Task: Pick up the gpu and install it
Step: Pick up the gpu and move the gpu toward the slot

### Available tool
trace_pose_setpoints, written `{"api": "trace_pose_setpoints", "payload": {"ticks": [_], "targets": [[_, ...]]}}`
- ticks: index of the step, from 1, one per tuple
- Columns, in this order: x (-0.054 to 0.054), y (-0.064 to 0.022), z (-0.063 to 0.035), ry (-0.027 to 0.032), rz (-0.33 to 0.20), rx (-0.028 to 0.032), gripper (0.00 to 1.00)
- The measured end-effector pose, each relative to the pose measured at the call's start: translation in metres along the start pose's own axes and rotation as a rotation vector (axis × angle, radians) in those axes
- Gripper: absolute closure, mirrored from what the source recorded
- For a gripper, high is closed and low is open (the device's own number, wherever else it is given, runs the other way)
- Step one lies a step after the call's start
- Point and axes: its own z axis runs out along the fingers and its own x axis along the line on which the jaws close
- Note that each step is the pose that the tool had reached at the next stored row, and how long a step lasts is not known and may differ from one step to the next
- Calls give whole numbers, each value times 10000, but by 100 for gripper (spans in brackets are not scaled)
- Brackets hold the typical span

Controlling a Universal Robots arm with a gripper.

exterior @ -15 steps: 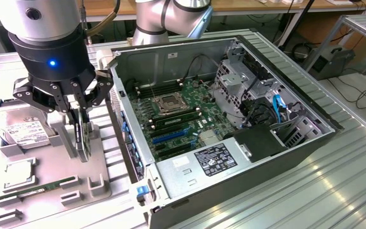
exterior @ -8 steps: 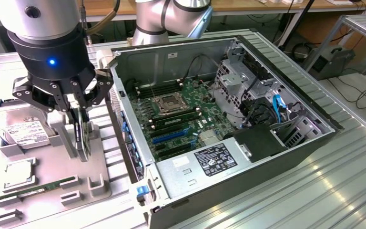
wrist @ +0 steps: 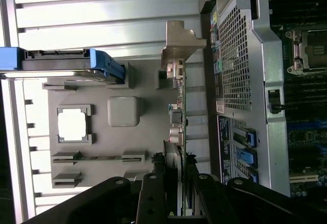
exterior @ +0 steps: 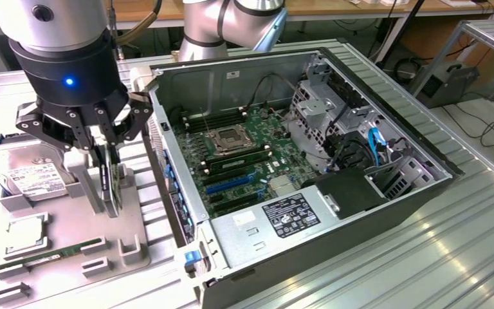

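The gpu (exterior: 110,188) is a thin dark card standing on edge over the grey holder tray (exterior: 58,283), at the exterior view's left of the open computer case (exterior: 401,199). My gripper (exterior: 108,159) hangs straight above it, with the fingers pressed against both faces of the card's upper part. From the wrist the gpu (wrist: 177,109) appears edge-on, its silver bracket (wrist: 180,40) at the far end, and the black fingers (wrist: 153,188) of my gripper (wrist: 174,167) close in on either side of it. Whether the card's lower edge still sits in the tray slot is hidden.
The tray also carries a silver hard drive in a blue frame (exterior: 26,175), a CPU (exterior: 26,228) and a green RAM stick (exterior: 51,253). The case lies open with the motherboard (exterior: 238,154) and its blue slots (exterior: 229,185) exposed. Ribbed metal table (exterior: 419,270) surrounds everything.
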Motion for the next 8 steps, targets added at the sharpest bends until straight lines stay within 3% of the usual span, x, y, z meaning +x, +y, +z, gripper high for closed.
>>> {"api": "trace_pose_setpoints", "payload": {"ticks": [8], "targets": [[0,1,-17,0,0,1,74]]}}
